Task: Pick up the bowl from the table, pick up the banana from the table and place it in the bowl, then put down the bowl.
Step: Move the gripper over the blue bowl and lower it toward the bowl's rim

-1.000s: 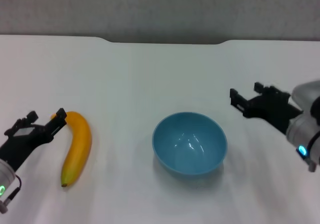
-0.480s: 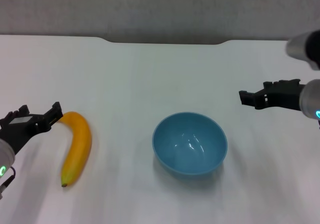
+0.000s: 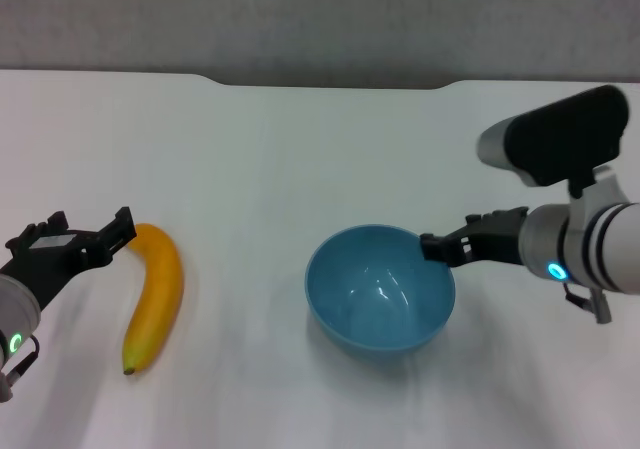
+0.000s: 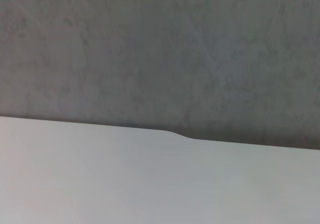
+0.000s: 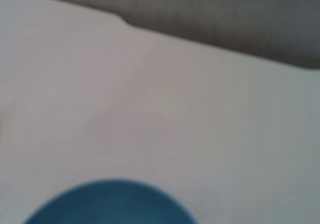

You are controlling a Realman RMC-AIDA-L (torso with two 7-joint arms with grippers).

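The light-blue bowl (image 3: 380, 287) sits upright on the white table (image 3: 300, 159), a little right of centre. Its rim also shows in the right wrist view as the bowl (image 5: 107, 204). My right gripper (image 3: 438, 247) reaches in from the right, with its tip at the bowl's right rim. The banana (image 3: 155, 294) lies on the table at the left, stem end towards the far side. My left gripper (image 3: 90, 231) is open just left of that stem end, one finger close to it, holding nothing.
The table's far edge has a shallow notch (image 3: 330, 82), with a grey wall behind it. The left wrist view shows only the table (image 4: 150, 184) and that wall. Bare tabletop lies between banana and bowl.
My right arm has swung in from the far right and turned, bringing its gripper down to the bowl's right rim. My left gripper has barely shifted beside the banana.
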